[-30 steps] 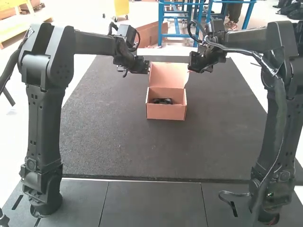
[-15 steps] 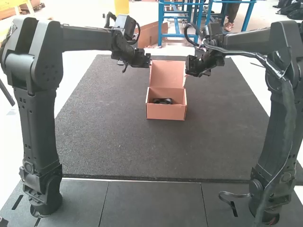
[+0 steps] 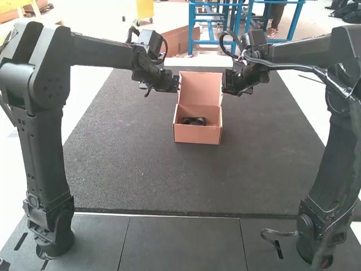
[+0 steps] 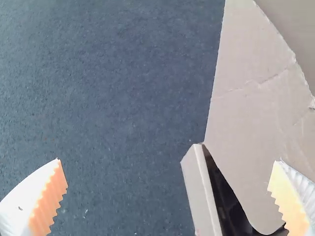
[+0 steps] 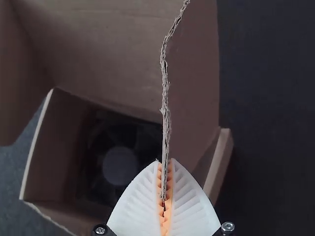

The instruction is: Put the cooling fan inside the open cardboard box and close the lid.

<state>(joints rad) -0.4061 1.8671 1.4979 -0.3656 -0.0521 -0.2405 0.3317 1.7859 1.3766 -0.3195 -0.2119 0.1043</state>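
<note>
A tan cardboard box stands mid-mat with its lid upright at the back. The black cooling fan lies inside it, and the right wrist view looks down on the fan. My right gripper is at the lid's right edge. In its wrist view the right gripper is shut on the lid's side flap. My left gripper hovers at the lid's left edge. In its wrist view the left gripper is open, with the lid's left edge between its orange pads.
A dark mat covers the table around the box. Another cardboard box and a blue metal frame stand past the mat's far edge.
Both grippers are still at the lid's two side edges. The lid now stands a little taller and more upright.
</note>
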